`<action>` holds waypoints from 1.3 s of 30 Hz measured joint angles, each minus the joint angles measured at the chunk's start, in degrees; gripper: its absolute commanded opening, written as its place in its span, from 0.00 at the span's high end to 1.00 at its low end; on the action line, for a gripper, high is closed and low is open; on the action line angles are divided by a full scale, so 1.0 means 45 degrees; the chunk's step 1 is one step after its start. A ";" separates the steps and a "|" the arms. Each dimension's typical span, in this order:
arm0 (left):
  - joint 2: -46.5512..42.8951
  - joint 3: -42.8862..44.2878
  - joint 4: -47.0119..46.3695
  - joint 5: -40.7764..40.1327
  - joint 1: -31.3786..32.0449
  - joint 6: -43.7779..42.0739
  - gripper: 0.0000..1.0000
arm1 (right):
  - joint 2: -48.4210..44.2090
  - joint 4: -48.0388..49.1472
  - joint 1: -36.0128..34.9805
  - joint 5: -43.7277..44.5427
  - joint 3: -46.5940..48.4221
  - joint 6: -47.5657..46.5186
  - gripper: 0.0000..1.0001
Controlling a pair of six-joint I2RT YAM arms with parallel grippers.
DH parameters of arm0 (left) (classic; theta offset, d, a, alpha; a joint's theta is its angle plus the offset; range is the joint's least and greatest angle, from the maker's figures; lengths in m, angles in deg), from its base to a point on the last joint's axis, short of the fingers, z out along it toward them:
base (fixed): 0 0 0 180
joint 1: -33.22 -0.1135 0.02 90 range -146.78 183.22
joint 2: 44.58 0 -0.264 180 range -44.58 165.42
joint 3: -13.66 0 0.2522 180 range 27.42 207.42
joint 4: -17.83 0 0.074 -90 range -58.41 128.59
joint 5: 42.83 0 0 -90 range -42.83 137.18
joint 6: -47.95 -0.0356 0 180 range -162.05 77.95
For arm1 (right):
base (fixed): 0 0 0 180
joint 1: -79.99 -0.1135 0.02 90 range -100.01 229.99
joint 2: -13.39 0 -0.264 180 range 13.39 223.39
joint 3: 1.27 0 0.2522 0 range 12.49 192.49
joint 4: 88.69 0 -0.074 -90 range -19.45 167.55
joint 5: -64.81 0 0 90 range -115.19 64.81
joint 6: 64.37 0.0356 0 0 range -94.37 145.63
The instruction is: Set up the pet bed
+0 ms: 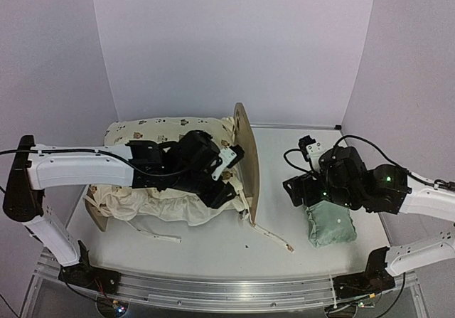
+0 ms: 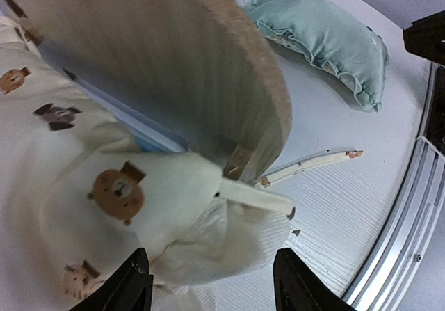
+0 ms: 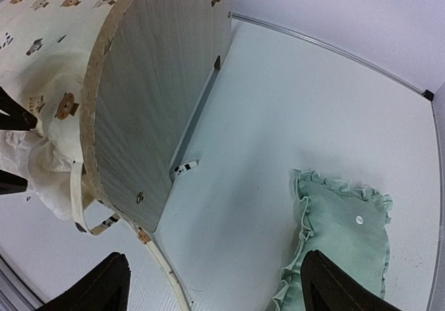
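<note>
The pet bed lies with its arched wooden headboard (image 1: 247, 154) (image 2: 174, 67) (image 3: 153, 95) upright at mid-table, a paw cutout near the top. The cream bear-print cushion (image 1: 160, 129) (image 2: 83, 186) (image 3: 49, 40) is heaped on the frame, its near corner spilling over the front rail. My left gripper (image 1: 226, 181) (image 2: 212, 283) is open just above that spilled corner, beside the headboard's foot, with the fabric lying between the jaws. My right gripper (image 1: 297, 190) (image 3: 222, 286) is open and empty over bare table, between the headboard and the mint pillow (image 1: 330, 225) (image 2: 327, 36) (image 3: 348, 220).
A loose cushion tie (image 1: 274, 236) (image 2: 313, 163) (image 3: 163, 273) trails on the table from the headboard's foot. Another tie (image 1: 160, 236) lies in front of the bed. A metal rail (image 1: 227, 286) runs along the near edge. White walls close the back and sides.
</note>
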 measured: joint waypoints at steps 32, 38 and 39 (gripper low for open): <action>0.2645 0.1453 0.0114 -0.2604 0.0370 -0.0443 1.00 | 0.0253 0.1438 0.0000 -0.4943 -0.1465 -0.0319 0.35; 0.2215 0.1805 0.0617 -0.3241 0.0364 0.0008 1.00 | 0.1182 0.3086 0.0000 -0.7026 -0.1481 -0.0360 0.36; 0.2099 0.1807 0.0689 -0.3326 0.0364 0.0104 1.00 | 0.1421 0.3413 0.0000 -0.7274 -0.1481 -0.0359 0.35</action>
